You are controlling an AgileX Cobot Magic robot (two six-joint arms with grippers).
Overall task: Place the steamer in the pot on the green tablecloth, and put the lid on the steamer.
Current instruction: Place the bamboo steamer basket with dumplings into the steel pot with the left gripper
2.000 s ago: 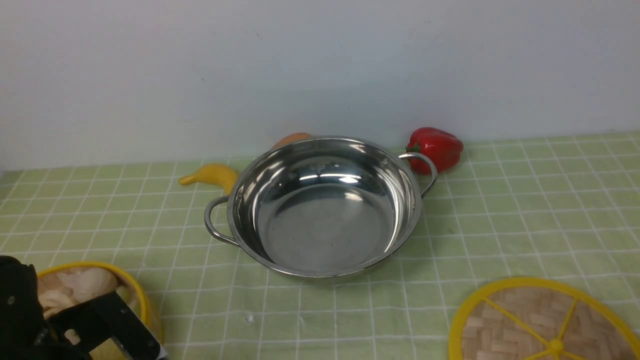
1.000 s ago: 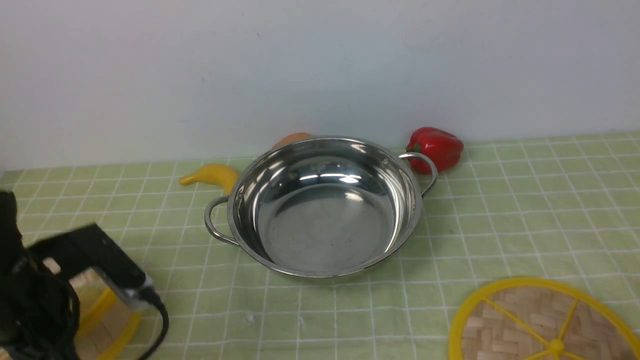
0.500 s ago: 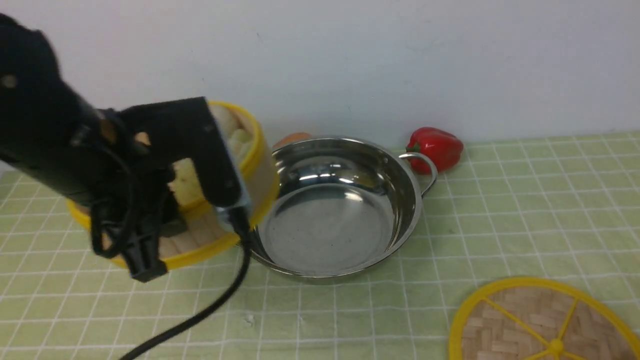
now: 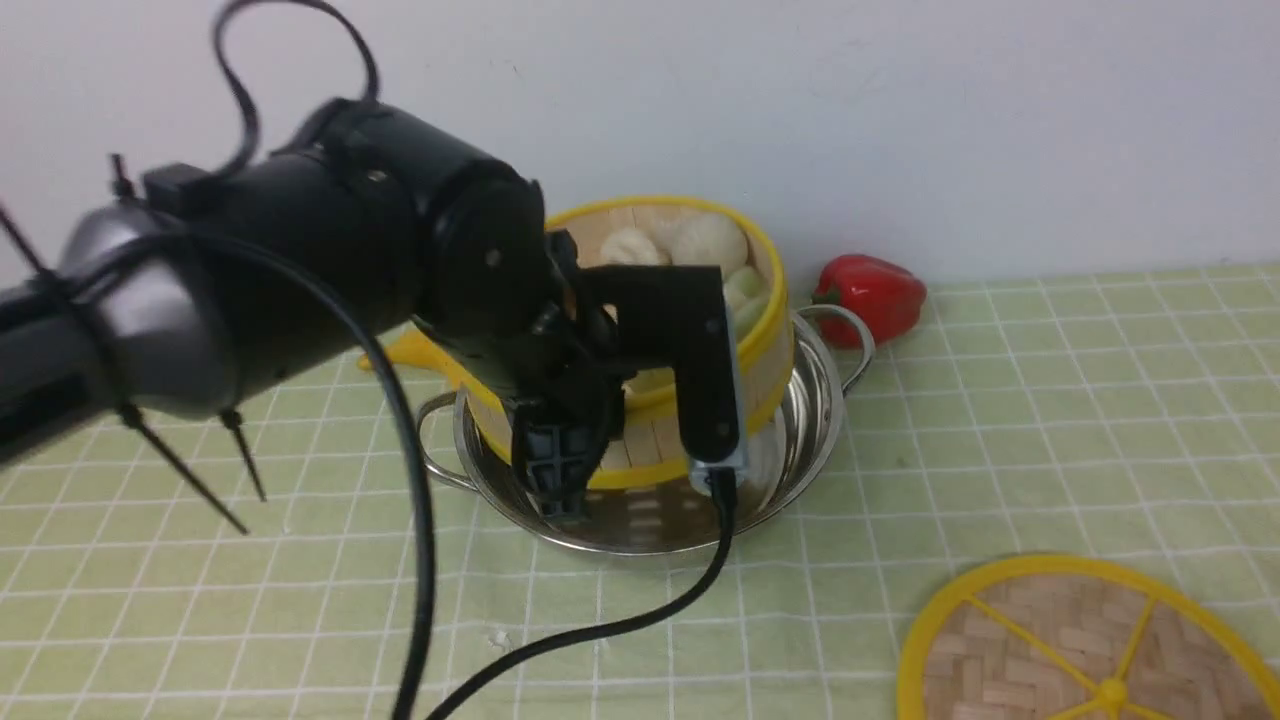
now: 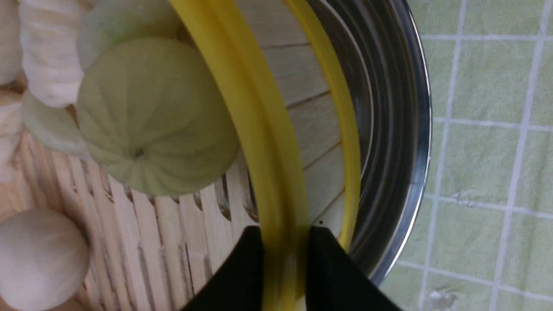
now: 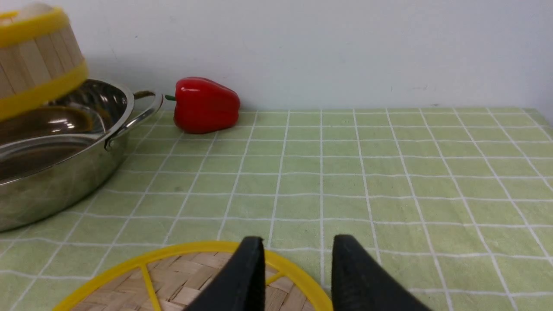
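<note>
The left gripper [image 5: 283,235], clamped on the wall of the steamer [image 6: 34,56], holds it tilted just over the pot [image 4: 805,435], which lies straight below; the right gripper [image 6: 296,242] hangs with jaws apart at the lid [image 6: 181,276].

Backdrop: plain matte off-white painted wall [image 4: 950,120], spanning the full width behind the bench [image 4: 1100,420] (its own top surface can't be seen). The wall-to-bench seam is straight and climbs slightly to the right in the front view. A few small dark scuff marks [image 4: 517,69] on the paint. Lighting is soft, even and cool, with a faint grey shadow low on the wall.
</note>
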